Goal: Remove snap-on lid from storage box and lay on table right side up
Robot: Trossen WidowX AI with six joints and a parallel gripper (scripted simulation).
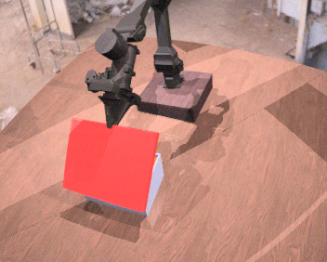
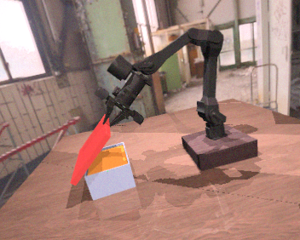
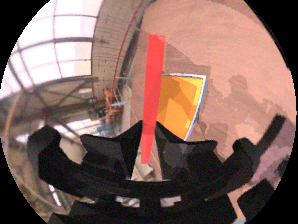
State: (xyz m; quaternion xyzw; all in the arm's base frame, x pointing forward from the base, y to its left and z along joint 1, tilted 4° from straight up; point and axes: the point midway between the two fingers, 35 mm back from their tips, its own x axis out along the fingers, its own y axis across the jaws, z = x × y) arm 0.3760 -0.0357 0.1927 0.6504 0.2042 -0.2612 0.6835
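A worn industrial hall stood behind the wooden surface [image 2: 245, 200]. A large window [image 2: 15, 42] lit the left side above a pale tiled wall [image 2: 28, 106]. A red railing [image 2: 28, 142] ran below it, and a ladder [image 1: 37, 28] leaned farther off.

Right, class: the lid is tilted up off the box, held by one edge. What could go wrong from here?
1. The gripper pinches the red lid only at its top edge, so the lid might slip or swing.
2. The lid's lower edge looks close to the box on its far side; it may still catch there and drag the box along.
3. The lid hangs steeply, so releasing it now could drop it on edge or flip it rather than lay it flat.
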